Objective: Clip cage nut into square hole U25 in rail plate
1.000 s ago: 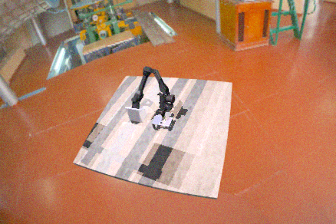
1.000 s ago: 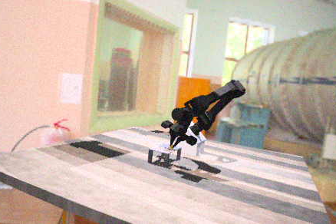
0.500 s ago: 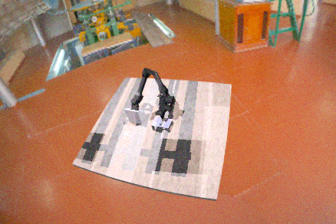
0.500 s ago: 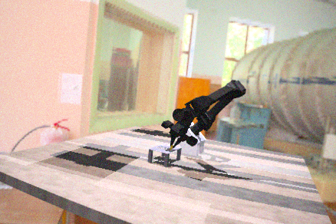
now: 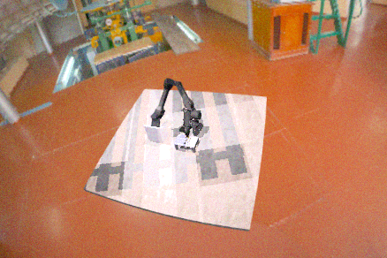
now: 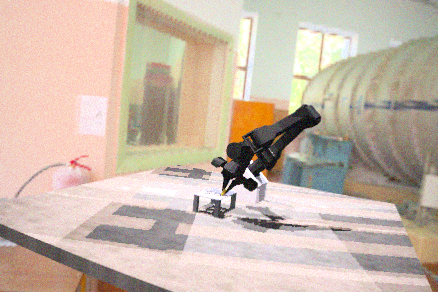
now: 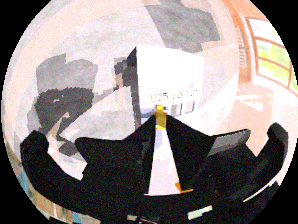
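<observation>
A black gripper (image 5: pixel 192 135) (image 6: pixel 224 192) (image 7: pixel 160 117) pinches the yellow cage nut (image 6: pixel 224 191) (image 7: pixel 160 119) at the white rail plate (image 5: pixel 186 141) (image 6: pixel 212 192) (image 7: pixel 169 70). The pale, gray-patterned tabletop (image 5: pixel 217 199) (image 6: pixel 281 250) (image 7: pixel 112 40) stands out against a reddish floor (image 5: pixel 314 177); an orange cabinet (image 5: pixel 281 31) (image 6: pixel 251 120) stands behind.

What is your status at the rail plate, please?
Gripper shut on yellow cage nut; nut at rail plate, beside U25 label; seating unclear, fingers hide hole.
</observation>
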Available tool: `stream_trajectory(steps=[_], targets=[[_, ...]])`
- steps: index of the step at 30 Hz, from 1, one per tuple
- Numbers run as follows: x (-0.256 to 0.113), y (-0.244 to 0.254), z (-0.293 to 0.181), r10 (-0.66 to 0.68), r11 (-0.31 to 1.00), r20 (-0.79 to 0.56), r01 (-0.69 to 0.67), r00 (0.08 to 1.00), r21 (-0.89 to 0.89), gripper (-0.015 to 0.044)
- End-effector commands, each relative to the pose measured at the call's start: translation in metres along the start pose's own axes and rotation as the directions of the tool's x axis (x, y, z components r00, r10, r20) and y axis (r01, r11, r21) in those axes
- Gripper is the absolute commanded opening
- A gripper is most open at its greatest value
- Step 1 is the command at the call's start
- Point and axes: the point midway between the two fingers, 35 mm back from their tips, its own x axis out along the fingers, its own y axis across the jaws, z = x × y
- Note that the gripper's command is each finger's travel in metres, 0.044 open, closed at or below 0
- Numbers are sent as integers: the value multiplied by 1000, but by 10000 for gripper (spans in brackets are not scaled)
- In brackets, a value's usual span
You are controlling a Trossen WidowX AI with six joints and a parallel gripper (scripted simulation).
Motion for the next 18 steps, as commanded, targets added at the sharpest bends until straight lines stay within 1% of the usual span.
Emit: stream_trajectory(steps=[1, 18], targets=[[0, -1, 0, -14, 1000, 3, 14, 1000, 6, 29], [-1, 2, 0, -34, 999, 3, 34, 999, 6, 29]])
